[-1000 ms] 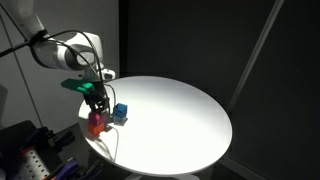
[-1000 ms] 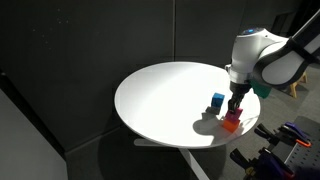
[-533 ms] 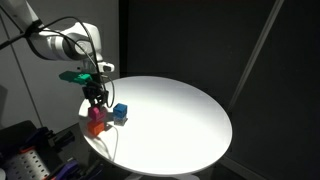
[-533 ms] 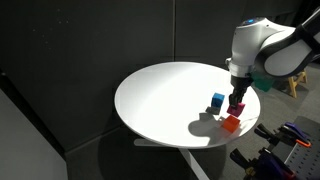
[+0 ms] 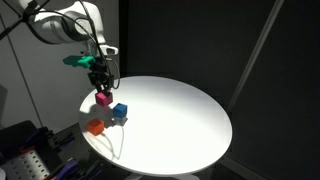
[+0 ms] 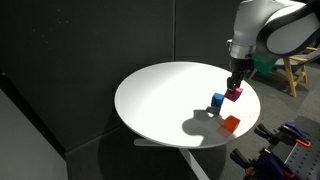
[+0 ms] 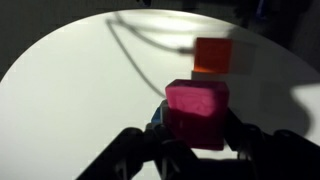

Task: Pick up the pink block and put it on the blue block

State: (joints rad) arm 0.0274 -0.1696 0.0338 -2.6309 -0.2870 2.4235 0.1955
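Note:
My gripper [image 5: 102,93] is shut on the pink block [image 5: 103,98] and holds it in the air above the round white table [image 5: 190,110]. It also shows in an exterior view [image 6: 233,94] and large in the wrist view [image 7: 196,112], clamped between the two dark fingers. The blue block [image 5: 119,112] sits on a clear grey block just below and beside the held block; in an exterior view [image 6: 217,101] it is right next to it. In the wrist view only a blue sliver [image 7: 157,115] shows behind the pink block.
An orange cube [image 5: 96,126] lies on the table near its edge, also seen in an exterior view [image 6: 230,124] and in the wrist view [image 7: 212,56]. A cable's shadow falls across the table [image 7: 135,50]. Dark walls surround the table.
The gripper has risen with the pink block, lifting it off the orange cube and up beside the blue block. The orange cube stays on the table.

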